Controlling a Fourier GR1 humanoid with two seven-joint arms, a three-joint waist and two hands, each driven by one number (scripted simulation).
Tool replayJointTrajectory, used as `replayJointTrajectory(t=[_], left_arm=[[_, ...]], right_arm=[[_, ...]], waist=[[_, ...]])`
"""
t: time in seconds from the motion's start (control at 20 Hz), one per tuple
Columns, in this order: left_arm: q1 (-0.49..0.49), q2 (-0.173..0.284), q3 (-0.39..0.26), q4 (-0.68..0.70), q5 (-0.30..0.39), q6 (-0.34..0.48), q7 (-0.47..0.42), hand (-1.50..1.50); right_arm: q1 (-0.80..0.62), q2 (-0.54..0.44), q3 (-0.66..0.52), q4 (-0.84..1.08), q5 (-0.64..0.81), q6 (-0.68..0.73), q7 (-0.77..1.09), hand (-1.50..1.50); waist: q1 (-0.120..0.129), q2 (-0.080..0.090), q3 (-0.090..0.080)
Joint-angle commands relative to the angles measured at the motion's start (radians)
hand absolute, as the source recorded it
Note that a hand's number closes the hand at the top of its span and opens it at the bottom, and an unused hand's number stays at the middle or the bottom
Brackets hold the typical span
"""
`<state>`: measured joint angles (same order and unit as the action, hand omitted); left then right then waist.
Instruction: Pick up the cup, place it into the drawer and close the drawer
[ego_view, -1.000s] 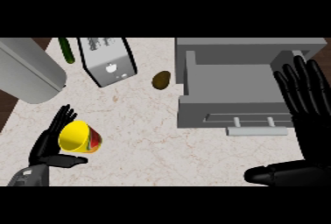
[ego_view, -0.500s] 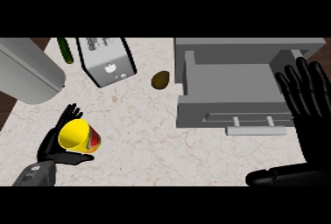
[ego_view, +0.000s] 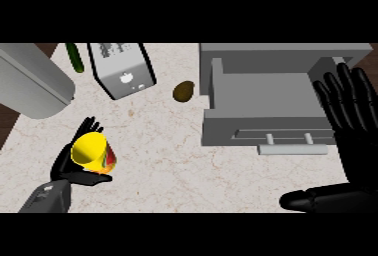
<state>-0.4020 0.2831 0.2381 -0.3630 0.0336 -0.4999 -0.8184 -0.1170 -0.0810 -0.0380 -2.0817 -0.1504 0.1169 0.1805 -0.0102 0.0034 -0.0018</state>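
I have the yellow cup against my left hand, fingers still straight, at the worktop's near-left. The open grey drawer lies far right of it, beside my flat-open right hand.

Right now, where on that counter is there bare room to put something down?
The widest bare stretch lies between the cup against the left hand and the open drawer. The back left is crowded: grey cylinder, cucumber, toaster-like box, brown object.
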Motion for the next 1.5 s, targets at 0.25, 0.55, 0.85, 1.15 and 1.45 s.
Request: replayJointTrajectory(t=[0.25, 0.55, 0.85, 1.15, 1.45], left_arm=[[-0.009, -0.013, -0.020, 0.000, 0.034, -0.238, -0.085, 1.50], [0.042, -0.037, -0.048, -0.071, 0.017, -0.158, -0.195, 1.50], [0.092, -0.124, -0.002, -0.118, 0.061, 0.061, -0.258, 1.50], [0.097, -0.177, 0.052, -0.233, 0.132, 0.225, -0.215, 1.50], [0.095, -0.193, 0.003, -0.453, 0.167, 0.197, -0.098, 1.50]], right_arm=[[-0.005, 0.007, 0.020, -0.009, 0.014, -0.010, 0.024, -1.50], [0.059, -0.005, -0.008, -0.082, -0.033, 0.008, 0.036, -1.50], [0.017, 0.010, 0.020, 0.007, 0.058, -0.008, -0.036, -1.50], [0.046, 0.007, 0.022, -0.076, 0.019, -0.010, 0.036, -1.50], [0.066, -0.004, -0.025, -0.041, -0.016, 0.015, -0.012, -1.50]], waist=[[-0.004, 0.001, -0.001], [-0.006, -0.003, 0.000], [0.012, -0.002, 0.000], [0.012, -0.007, 0.002], [0.015, -0.008, 0.003]])
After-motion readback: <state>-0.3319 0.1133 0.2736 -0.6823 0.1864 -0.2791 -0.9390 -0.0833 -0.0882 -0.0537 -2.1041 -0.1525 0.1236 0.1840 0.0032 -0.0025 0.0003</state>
